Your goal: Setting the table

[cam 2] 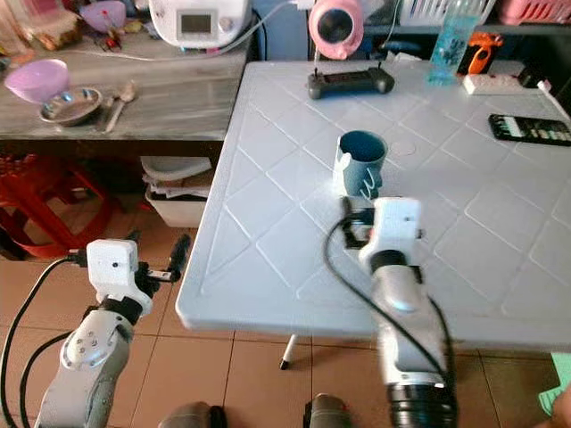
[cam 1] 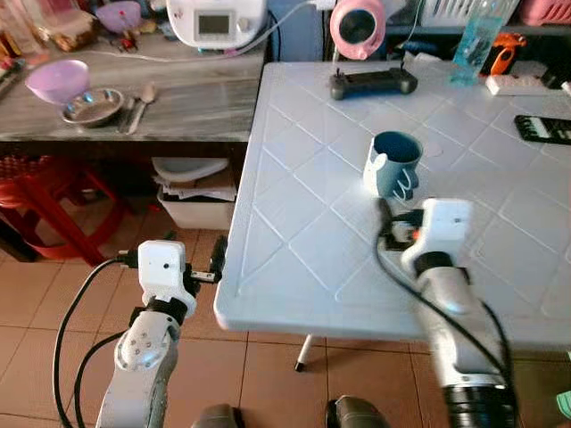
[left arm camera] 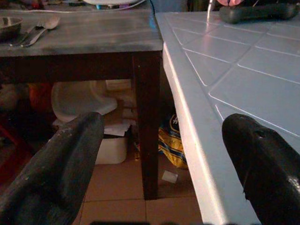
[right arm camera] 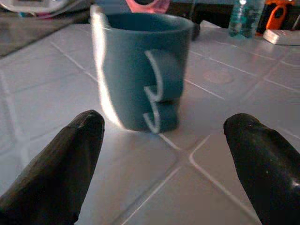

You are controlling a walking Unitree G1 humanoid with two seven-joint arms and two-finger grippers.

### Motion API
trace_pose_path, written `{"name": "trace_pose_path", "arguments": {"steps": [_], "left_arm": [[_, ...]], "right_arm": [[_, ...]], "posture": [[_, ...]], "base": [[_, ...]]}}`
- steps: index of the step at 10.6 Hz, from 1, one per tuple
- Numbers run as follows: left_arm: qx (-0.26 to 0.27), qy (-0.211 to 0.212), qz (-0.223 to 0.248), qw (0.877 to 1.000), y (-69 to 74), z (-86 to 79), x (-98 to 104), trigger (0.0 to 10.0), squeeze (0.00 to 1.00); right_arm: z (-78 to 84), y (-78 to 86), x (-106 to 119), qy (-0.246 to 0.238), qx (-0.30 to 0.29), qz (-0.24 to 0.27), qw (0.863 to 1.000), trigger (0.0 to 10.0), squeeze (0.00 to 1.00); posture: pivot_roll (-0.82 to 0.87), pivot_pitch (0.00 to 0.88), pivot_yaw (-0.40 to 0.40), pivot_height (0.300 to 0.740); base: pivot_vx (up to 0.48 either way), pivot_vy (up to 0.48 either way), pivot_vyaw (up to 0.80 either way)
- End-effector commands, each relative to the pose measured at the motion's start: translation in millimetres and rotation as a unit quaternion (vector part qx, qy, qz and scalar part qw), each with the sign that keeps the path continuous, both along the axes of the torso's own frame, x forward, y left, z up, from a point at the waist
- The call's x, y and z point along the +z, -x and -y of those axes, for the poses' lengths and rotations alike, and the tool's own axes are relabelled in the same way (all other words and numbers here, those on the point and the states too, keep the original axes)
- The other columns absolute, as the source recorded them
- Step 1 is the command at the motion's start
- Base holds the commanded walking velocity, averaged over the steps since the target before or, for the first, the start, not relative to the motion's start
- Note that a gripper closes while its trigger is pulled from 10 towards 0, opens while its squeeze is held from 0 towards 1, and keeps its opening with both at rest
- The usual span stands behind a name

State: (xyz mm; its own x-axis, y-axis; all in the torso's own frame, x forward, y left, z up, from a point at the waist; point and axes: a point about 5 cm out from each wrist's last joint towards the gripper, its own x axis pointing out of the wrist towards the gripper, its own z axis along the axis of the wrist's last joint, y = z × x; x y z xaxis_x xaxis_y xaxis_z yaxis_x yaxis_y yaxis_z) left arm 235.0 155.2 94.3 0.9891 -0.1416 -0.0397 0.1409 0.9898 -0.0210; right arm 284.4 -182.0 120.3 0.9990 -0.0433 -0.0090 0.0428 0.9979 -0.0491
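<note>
Mug [cam 1: 394,163] upright on the white table [cam 1: 294,259], handle turned toward your right end effector [right arm camera: 161,164]; you had that end effector low over the table just short of the mug, fingers spread wide and empty, seemingly lined up for a grasp; your left end effector [left arm camera: 159,159], also wide open and empty, hung beside the table's edge, clear of the work.

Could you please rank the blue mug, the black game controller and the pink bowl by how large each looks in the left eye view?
1. Black game controller, the widest of the three.
2. Blue mug and pink bowl look about alike; the mug stands nearer the camera, so I would not rank one above the other.
</note>
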Motion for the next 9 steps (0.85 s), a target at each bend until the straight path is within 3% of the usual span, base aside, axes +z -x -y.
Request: {"name": "trace_pose_path", "arguments": {"steps": [1,3,4,5,9], "left_arm": [[0.006,-0.005,-0.004,1.000,3.0,-3.3,0,10.0,0.00],[0.004,-0.008,-0.008,1.000,4.7,-3.1,0,10.0,0.00],[0.004,-0.010,-0.010,1.000,5.1,-3.7,0,10.0,0.00],[0.006,-0.012,-0.012,1.000,5.3,-4.4,0,10.0,0.00],[0.013,-0.017,-0.015,1.000,5.7,-6.8,0,10.0,0.00]], "right_arm": [[0.9,-1.8,4,-0.001,0.001,0.001,1.000,10.0,0.00],[6.3,-5.8,8,0.004,-0.001,0.004,1.000,10.0,0.00],[8.9,-8.8,10,0.006,0.002,0.006,1.000,5.6,0.00],[9.5,-13.0,13,0.007,0.011,0.008,1.000,0.0,0.00],[6.2,-23.3,24,-0.006,0.048,0.016,0.999,0.0,0.00]], "posture": [[-0.02,0.125,0.070,0.740],[-0.02,0.143,0.074,0.740],[-0.02,0.145,0.075,0.740],[-0.02,0.147,0.074,0.740],[-0.01,0.144,0.073,0.740]], "base": [[0.000,0.000,0.00],[0.000,0.000,0.00],[0.000,0.000,0.00],[0.000,0.000,0.00],[0.000,0.000,0.00]]}}
